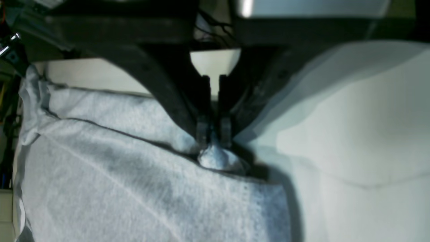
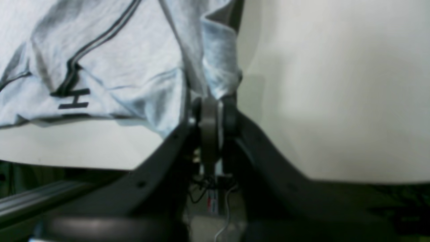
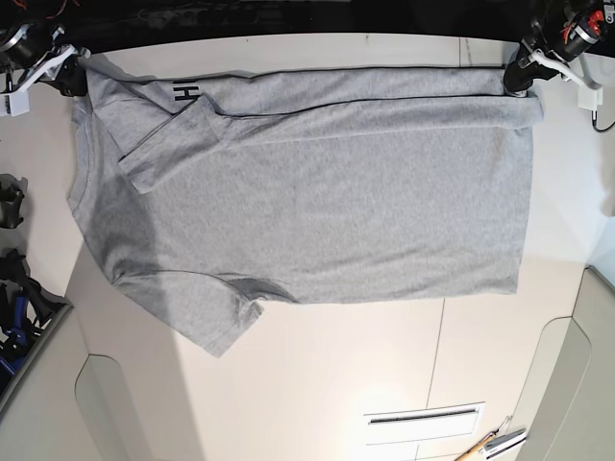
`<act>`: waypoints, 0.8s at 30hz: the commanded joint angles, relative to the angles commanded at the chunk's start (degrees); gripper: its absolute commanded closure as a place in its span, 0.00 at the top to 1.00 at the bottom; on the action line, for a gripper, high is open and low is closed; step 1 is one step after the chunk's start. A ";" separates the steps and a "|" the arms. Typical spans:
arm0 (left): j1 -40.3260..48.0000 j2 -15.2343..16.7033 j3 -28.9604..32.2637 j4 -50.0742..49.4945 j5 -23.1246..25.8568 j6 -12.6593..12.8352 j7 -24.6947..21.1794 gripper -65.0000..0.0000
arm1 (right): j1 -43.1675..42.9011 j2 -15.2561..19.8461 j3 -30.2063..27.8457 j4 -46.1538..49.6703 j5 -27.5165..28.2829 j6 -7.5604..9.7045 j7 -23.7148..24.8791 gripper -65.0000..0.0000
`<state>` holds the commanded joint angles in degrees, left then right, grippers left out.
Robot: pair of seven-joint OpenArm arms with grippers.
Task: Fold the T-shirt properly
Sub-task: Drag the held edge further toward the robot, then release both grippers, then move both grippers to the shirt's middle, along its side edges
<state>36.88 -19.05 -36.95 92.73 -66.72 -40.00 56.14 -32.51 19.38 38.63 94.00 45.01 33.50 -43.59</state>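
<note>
The heather-grey T-shirt (image 3: 307, 192) lies spread on the white table, plain side up, neck to the left, hem to the right. Its far edge is folded over, showing a bit of black lettering (image 3: 184, 93). My left gripper (image 3: 520, 75) is shut on the far hem corner; in the left wrist view (image 1: 214, 141) a pinch of grey cloth (image 1: 218, 158) bulges below the fingertips. My right gripper (image 3: 69, 75) is shut on the far shoulder edge; in the right wrist view (image 2: 213, 101) bunched cloth (image 2: 218, 60) rises from the jaws.
The white table (image 3: 336, 384) stretches toward the near side, with a seam and a slot (image 3: 423, 416) at the near right. Tools (image 3: 490, 444) lie at the near edge. Dark clamps (image 3: 12, 288) stand at the left edge. A white piece is part of the left gripper.
</note>
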 joint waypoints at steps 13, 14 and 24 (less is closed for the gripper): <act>0.59 -0.02 0.00 0.00 -0.39 0.00 -1.49 0.46 | -0.24 -0.02 0.17 0.02 0.04 -0.31 1.53 0.38; 0.59 -0.04 -0.04 0.00 -0.39 0.00 -1.49 0.50 | -0.20 -0.02 0.52 0.02 0.35 -0.31 1.99 0.43; 0.57 -0.04 -10.93 0.00 -4.13 0.00 -1.46 0.62 | 3.65 -0.02 7.04 0.02 3.23 -0.33 3.15 0.45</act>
<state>37.45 -19.09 -47.88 92.73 -70.85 -40.00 54.68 -28.86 19.35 45.67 94.02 48.25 33.17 -40.45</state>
